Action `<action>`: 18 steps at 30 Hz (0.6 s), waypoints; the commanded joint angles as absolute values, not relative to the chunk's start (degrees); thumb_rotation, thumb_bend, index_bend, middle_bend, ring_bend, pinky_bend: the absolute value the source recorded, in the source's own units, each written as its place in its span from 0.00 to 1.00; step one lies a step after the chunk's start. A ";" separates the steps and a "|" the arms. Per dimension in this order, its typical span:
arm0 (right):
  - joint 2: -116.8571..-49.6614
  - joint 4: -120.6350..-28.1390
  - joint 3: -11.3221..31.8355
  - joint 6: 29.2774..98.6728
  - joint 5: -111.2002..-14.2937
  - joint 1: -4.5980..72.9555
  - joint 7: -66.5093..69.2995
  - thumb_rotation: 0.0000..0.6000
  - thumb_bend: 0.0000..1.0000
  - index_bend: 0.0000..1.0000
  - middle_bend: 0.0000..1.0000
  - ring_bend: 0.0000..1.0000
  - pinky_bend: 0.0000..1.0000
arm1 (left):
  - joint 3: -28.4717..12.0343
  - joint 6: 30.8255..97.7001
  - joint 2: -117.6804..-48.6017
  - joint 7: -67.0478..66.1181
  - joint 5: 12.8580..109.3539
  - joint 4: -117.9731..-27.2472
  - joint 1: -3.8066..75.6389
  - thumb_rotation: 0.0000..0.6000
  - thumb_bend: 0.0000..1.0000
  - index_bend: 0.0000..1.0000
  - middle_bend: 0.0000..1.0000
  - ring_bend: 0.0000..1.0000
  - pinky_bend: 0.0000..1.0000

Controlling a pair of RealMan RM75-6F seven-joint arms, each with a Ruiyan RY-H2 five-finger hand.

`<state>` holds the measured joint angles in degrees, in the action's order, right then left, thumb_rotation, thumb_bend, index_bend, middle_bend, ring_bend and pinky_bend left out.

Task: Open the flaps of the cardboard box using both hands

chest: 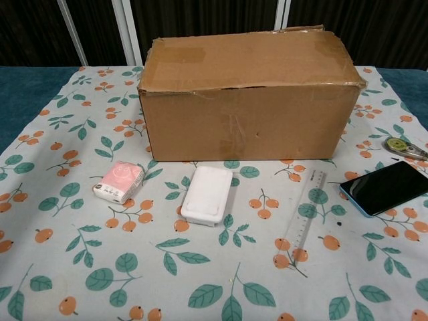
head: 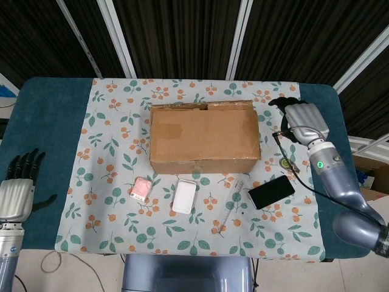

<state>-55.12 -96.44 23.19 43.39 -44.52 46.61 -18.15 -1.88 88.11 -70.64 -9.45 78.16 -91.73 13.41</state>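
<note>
A brown cardboard box (head: 204,137) (chest: 249,90) sits in the middle of the floral cloth, its top flaps lying flat and closed. My right hand (head: 302,119) hovers just to the right of the box's far right corner, fingers apart, holding nothing and not touching the box. My left hand (head: 19,185) stays at the near left edge of the table over the teal cloth, fingers spread and empty, far from the box. The chest view shows neither hand.
In front of the box lie a pink packet (head: 141,189) (chest: 118,182), a white case (head: 184,196) (chest: 207,194), a clear ruler (head: 230,202) (chest: 301,221) and a black phone (head: 271,191) (chest: 389,186). A correction-tape dispenser (head: 289,165) (chest: 403,146) lies right of the box, under the cable of my right forearm.
</note>
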 commanded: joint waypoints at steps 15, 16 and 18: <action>-66.63 -81.83 15.58 37.83 -27.54 62.01 -26.50 1.00 1.00 0.29 0.29 0.27 0.30 | -3.44 87.16 -71.17 -9.22 79.51 -90.77 12.55 1.00 0.01 0.00 0.00 0.00 0.00; -67.02 -81.14 15.36 37.73 -27.13 62.51 -26.59 1.00 1.00 0.30 0.30 0.27 0.30 | -3.59 87.06 -71.16 -9.23 79.39 -90.77 12.51 1.00 0.01 0.00 0.00 0.00 0.00; -67.75 -79.86 14.93 37.55 -26.38 63.42 -26.70 1.00 1.00 0.30 0.31 0.28 0.30 | -3.91 86.95 -71.12 -9.17 79.25 -90.77 12.42 1.00 0.01 0.00 0.00 0.00 0.00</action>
<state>-67.09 -80.74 15.40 37.81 -27.01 62.80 -26.52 -3.85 86.99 -71.14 -9.18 79.29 -90.78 12.46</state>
